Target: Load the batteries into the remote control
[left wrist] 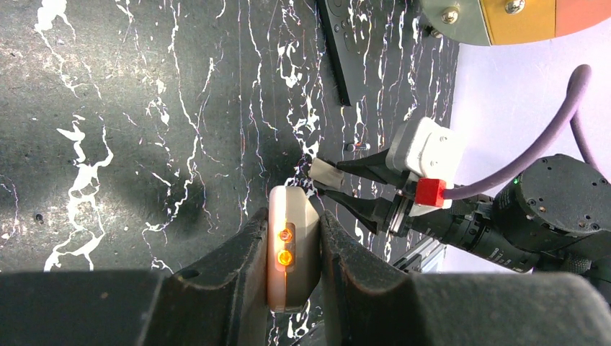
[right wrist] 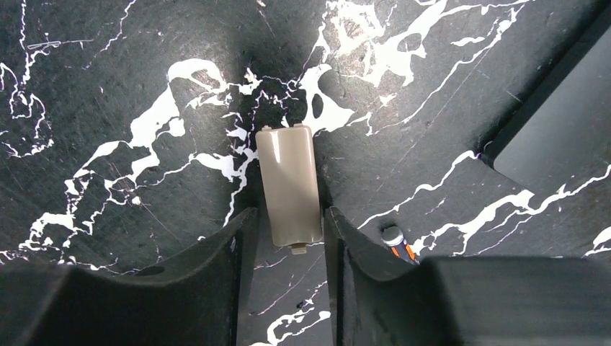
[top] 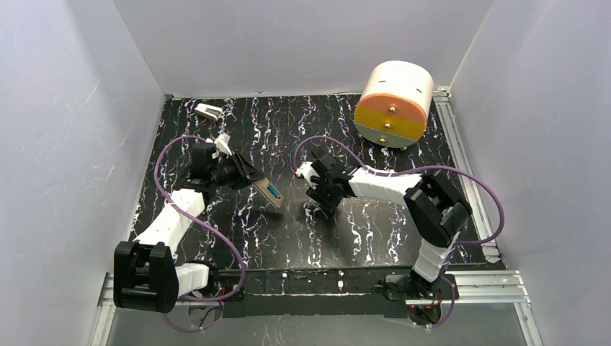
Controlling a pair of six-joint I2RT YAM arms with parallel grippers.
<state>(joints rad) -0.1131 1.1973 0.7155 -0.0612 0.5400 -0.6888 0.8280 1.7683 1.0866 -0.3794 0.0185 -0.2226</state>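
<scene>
Remote control [left wrist: 292, 252] half-hidden, pinched in left jaws; right jaws' grip on cover [right wrist: 290, 184] unclear.

Desk [top: 324, 238]: matt black sheet, white marbled veining, lightly scuffed. Remote control [left wrist: 295, 223]: smooth satin white plastic. Flat panel [right wrist: 290, 184]: smooth beige plastic.

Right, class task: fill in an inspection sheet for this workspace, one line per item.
Surface: black marbled table, white veins.
Job's things: white remote control clamped in the left end effector; one battery on the table, partly hidden by a finger.
Clutter: beige battery cover; black strip; white-grey block; round orange-faced drum.
End effectors: left shut on the remote control; right end effector closing on the battery cover.
Cables: purple loops at both arms.
Surroundings: white walls; metal rails.
</scene>
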